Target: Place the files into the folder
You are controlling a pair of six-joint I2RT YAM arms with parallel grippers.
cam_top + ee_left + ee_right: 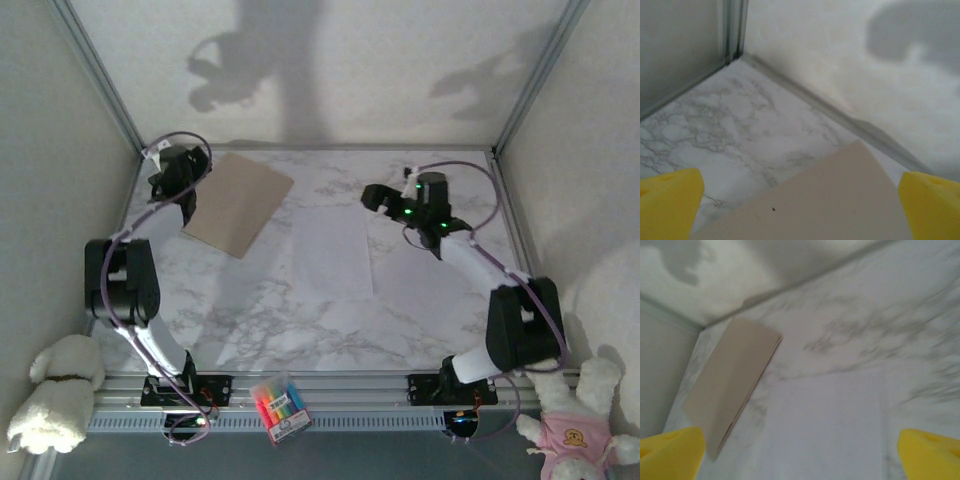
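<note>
Two claws, both wide open, nothing gripped. Left claw (178,168) sits at the far-left corner of the table (420,300), right by the folder's left edge. It doesn't touch the folder but hangs higher up. On the left wrist cam, the left claw (800,207) shows its yellow pads (670,200) spread to either side of the frame. A pale tan corner of the folder (840,200) lies between them, pointing at the back wall (840,60).

Folder (238,203) lies flat and looks shut, at the rear left of the table and turned at an angle. Files (330,252) are a white stack flat on the marble near mid-table. They lie just right of the folder's near corner and apart from it, approx square to the table edges.

Right claw (375,197) hangs over the rear right, near the files' far-right corner and aimed left. On the right wrist cam, the right claw (800,455) has its pads (930,452) well apart. The files (832,425) spread out below and the folder (730,385) lies off to the left, its two leaves lying together.

Off the marble, a marker pack (280,408) sits on the front rail btw the arm bases. One plush toy (55,390) lies at the left corner and another (580,420) at the right.
</note>
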